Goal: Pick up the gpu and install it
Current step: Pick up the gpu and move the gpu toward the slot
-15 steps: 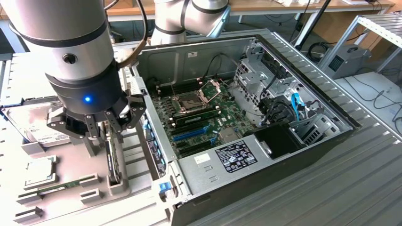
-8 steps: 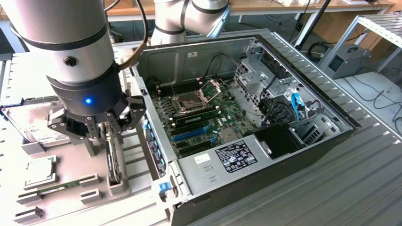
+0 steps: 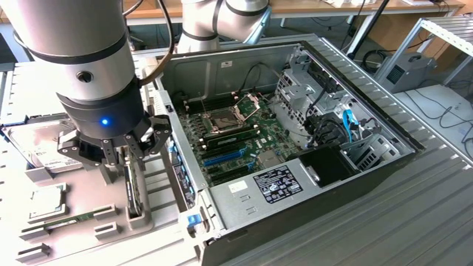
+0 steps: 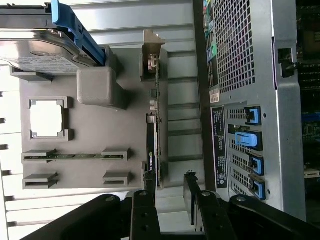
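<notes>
The gpu is a thin dark card standing on its edge in a slot of the grey holder tray, at the exterior view's left beside the open computer case. In the wrist view the gpu runs lengthwise, its grey metal bracket at the far end. My gripper hangs just above the card's near end, open. One of its black fingers lines up with the card's edge and the other stands apart from it. My gripper holds nothing.
The tray also carries a silver hard drive with a blue rail, a square processor chip and a narrow green memory stick. The open case lies to the exterior view's right, with blue slots on its board.
</notes>
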### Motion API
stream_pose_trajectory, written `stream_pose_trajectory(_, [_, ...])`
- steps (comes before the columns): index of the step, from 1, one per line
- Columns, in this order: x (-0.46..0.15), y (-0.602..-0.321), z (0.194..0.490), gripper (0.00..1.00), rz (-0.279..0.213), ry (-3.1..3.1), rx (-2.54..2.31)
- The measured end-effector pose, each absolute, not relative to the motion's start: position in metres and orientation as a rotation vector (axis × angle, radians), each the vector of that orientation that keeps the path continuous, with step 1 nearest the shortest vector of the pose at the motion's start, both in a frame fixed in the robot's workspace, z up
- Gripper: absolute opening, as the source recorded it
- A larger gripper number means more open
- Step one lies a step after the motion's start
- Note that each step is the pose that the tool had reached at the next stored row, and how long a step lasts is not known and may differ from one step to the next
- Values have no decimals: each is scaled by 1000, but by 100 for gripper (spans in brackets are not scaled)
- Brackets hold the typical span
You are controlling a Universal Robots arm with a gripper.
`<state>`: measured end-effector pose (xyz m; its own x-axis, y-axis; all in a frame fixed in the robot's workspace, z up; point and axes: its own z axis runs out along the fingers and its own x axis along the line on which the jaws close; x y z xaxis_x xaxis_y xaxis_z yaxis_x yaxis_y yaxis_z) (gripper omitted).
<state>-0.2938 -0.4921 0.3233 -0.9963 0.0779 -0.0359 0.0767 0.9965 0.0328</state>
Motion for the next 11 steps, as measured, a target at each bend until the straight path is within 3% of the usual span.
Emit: stream_pose_trajectory(11, [-294, -492, 318, 36, 49, 3102, 120])
